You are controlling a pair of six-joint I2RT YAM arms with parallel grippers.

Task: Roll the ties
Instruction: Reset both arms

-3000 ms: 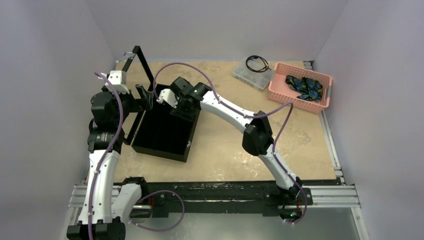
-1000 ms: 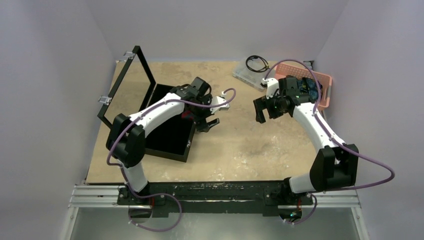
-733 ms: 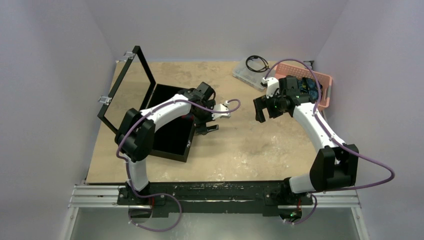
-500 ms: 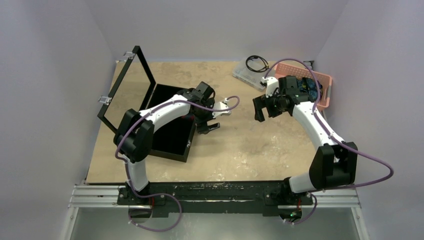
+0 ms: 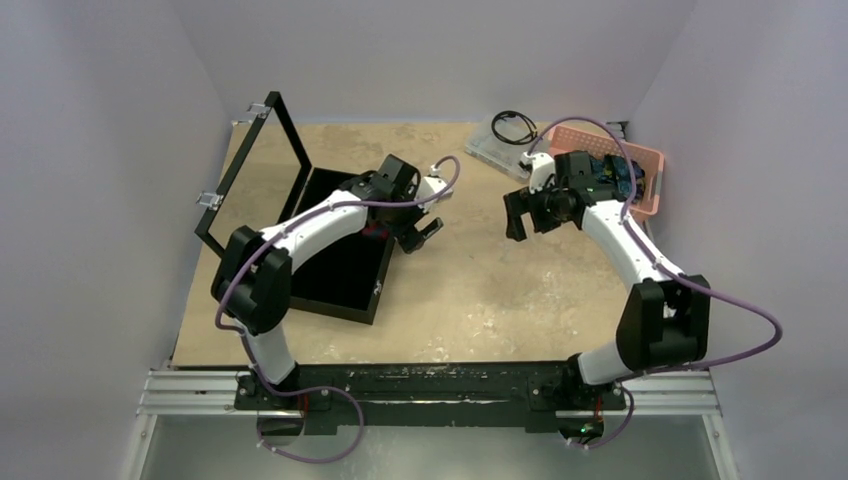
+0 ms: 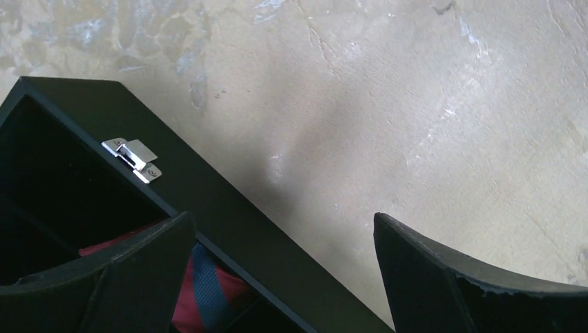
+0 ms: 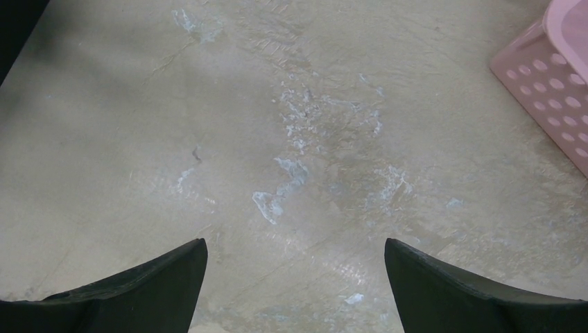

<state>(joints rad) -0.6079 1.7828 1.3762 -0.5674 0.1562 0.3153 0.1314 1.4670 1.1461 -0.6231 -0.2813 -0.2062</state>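
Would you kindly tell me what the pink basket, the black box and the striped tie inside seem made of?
Pink basket: probably moulded plastic, matte, with rows of round holes. Black box: rigid, matte, perhaps painted wood or board; its shiny clasp looks metal. Striped tie: soft cloth, maroon with a navy stripe.

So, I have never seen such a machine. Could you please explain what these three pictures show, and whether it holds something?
These are two robot arms bolted at the edge of a table, each ending in a two-finger gripper. The wide picture comes from a fixed camera above; the other two come from cameras on the wrists, with dark fingers at the bottom. On the table: an open black box with a maroon striped tie inside, a pink basket of blue-green ties, and a clear case with a black cable on top. The left gripper and the right gripper are open and hold nothing.
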